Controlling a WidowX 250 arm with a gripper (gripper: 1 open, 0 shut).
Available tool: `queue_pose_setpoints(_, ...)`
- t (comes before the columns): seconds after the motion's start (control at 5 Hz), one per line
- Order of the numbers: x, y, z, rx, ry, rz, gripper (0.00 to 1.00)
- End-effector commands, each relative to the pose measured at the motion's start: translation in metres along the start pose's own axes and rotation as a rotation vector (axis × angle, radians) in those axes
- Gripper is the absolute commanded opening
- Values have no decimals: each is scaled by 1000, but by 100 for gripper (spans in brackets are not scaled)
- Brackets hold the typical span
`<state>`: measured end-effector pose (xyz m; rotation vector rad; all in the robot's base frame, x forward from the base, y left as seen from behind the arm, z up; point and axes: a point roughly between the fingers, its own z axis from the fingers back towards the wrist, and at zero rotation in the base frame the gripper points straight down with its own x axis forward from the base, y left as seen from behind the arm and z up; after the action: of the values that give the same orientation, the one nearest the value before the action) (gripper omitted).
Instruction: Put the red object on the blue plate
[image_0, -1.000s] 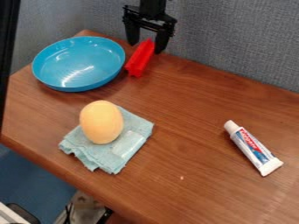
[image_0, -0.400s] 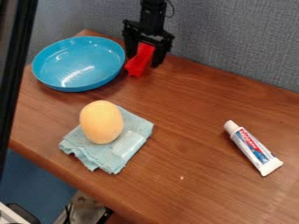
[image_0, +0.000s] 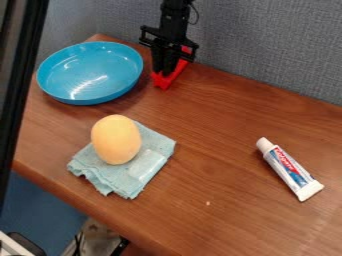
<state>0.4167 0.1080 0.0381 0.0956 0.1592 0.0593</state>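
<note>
At 12 o'clock on the counter (image_0: 227, 115), the tool (image_0: 170, 62) is clamped shut on the red object (image_0: 166, 76), which sits on the wood. Grasp done; lift and transfer to the blue plate (image_0: 88, 72), at 9 o'clock of it, remain.

A lab-style test bench, it seems. A bare wooden table (image_0: 227, 120) stands against a plain grey wall (image_0: 267, 40). On it lie odd household props: a cloth (image_0: 144, 165) and a toothpaste tube (image_0: 289, 168).

Brown wooden table (image_0: 227, 110) under even light — grey-blue fabric wall (image_0: 267, 40) behind.
</note>
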Motion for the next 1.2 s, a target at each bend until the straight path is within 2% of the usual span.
queue_pose_setpoints(0.0,-5,10,35,-3,-77,20,0)
queue_pose_setpoints(0.4,-16,9,61,-27,-120,15,0)
queue_pose_setpoints(1.0,-26,11,79,-62,-140,31,0)
